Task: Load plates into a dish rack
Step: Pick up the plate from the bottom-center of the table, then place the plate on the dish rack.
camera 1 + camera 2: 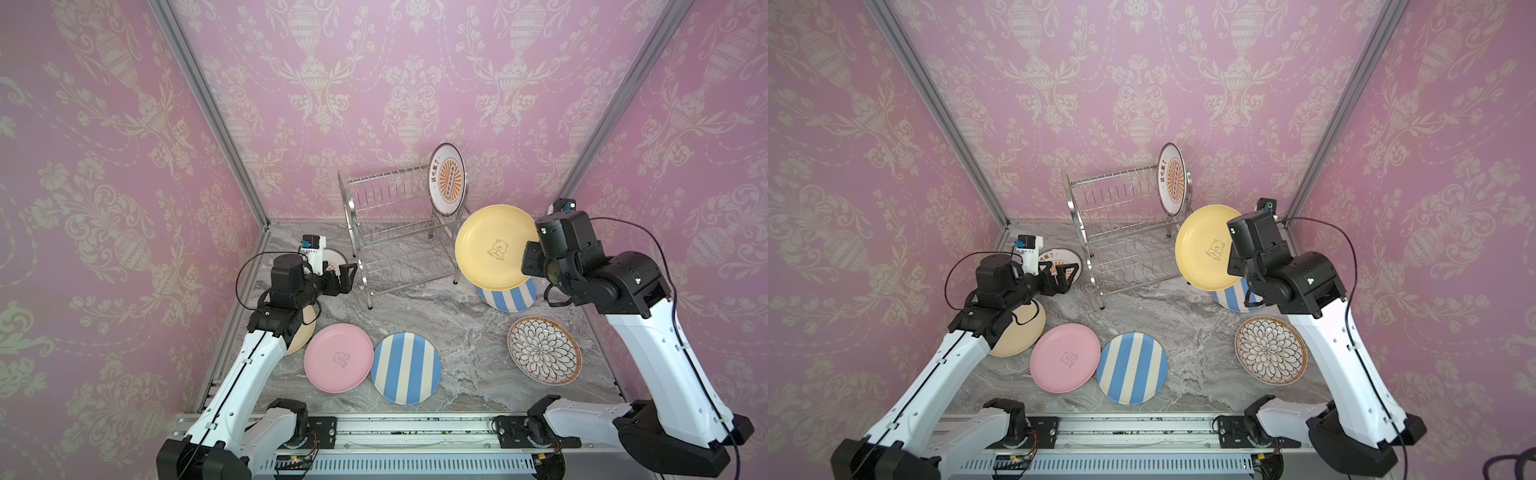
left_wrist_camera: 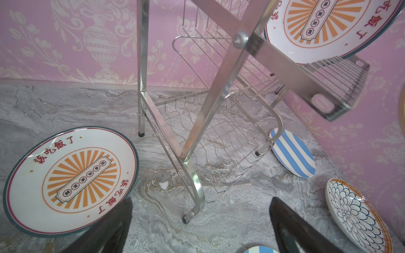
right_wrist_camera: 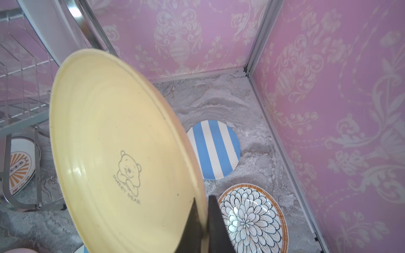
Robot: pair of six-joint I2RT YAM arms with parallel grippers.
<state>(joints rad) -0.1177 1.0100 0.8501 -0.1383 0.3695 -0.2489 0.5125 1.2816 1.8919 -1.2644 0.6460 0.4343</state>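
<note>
The chrome dish rack point(image 1: 386, 179) stands at the back of the table, with one orange sunburst plate point(image 1: 446, 178) upright at the right end of its upper shelf. My right gripper point(image 3: 203, 198) is shut on the rim of the yellow plate point(image 1: 492, 245). It holds that plate tilted in the air, just right of the rack and above a blue-white striped plate point(image 1: 509, 298). Left of the rack, my left gripper point(image 1: 348, 277) hovers open and empty. It is near the rack's front left leg point(image 2: 192, 210), beside a second sunburst plate point(image 2: 72, 179) lying flat.
Flat on the marble table lie a pink plate point(image 1: 338, 357), another striped plate point(image 1: 405, 368), a black-petal plate point(image 1: 543, 349) and a cream plate point(image 1: 1017, 336) partly under the left arm. Pink walls close in the back and both sides.
</note>
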